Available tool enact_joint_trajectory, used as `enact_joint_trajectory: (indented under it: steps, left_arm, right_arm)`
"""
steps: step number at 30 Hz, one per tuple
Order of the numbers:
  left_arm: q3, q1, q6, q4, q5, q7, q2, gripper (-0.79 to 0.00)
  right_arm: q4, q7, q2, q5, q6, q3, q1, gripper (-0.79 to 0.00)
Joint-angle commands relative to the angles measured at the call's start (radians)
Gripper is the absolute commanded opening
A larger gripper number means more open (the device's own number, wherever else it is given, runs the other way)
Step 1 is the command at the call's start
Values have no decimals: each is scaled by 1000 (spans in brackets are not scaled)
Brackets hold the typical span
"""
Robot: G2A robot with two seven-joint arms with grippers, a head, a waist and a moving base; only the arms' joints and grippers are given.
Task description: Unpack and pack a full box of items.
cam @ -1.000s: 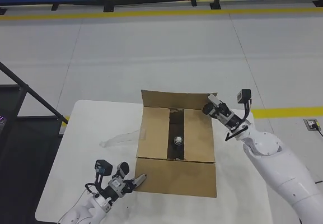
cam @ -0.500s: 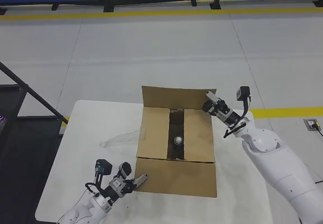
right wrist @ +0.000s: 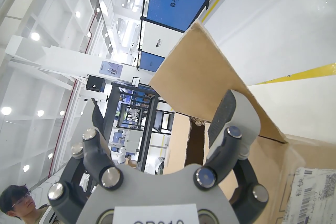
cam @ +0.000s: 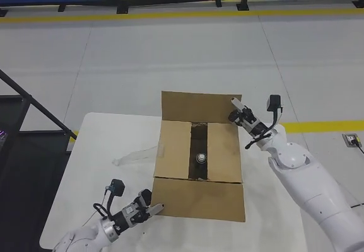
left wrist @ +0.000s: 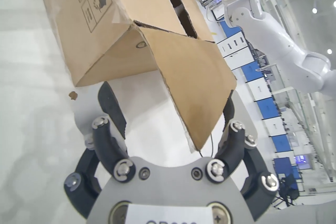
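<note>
Box between left gripper and right gripper

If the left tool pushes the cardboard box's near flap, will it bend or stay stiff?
Probably it hinges at its crease, since the near flap sticks out free. The board looks flat and stiff, so it should not flop.

Top camera: above the arms, facing steeply down, far enough to take in most of the table and the whole box. Left wrist camera: behind the left gripper, low over the table, near the box's near corner, facing along its top. Right wrist camera: behind the right gripper, close against the box's far end, facing out into the room. All three share the box.
</note>
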Motion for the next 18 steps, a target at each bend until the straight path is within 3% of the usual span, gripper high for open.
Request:
enact_joint_trajectory:
  steps: [1, 5, 9, 13, 15, 16, 18]
  left_arm:
    - [-6, -8, -4, 8, -75, -77, 8, -117]
    - [-11, -23, -6, 25, -191, -172, 20, -163]
    - [-7, -42, -2, 41, -263, -254, 30, -376]
    - [1, -60, -3, 53, -288, -298, 38, -422]
    - [8, -64, -4, 58, -304, -307, 41, -483]
    - [12, -67, -4, 60, -318, -314, 42, -523]
    - [15, -75, -5, 69, -344, -333, 46, -683]
  right_arm:
    - [17, 6, -9, 0, -7, 1, 8, 0]
    - [49, 20, -25, 3, -16, 3, 22, 0]
    - [75, 31, -40, -5, -20, 6, 34, 0]
    - [96, 44, -52, -11, -26, 11, 41, 0]
    - [107, 51, -58, -10, -28, 14, 44, 0]
    - [113, 54, -61, -10, -29, 16, 46, 0]
    - [124, 61, -68, -11, -29, 18, 52, 0]
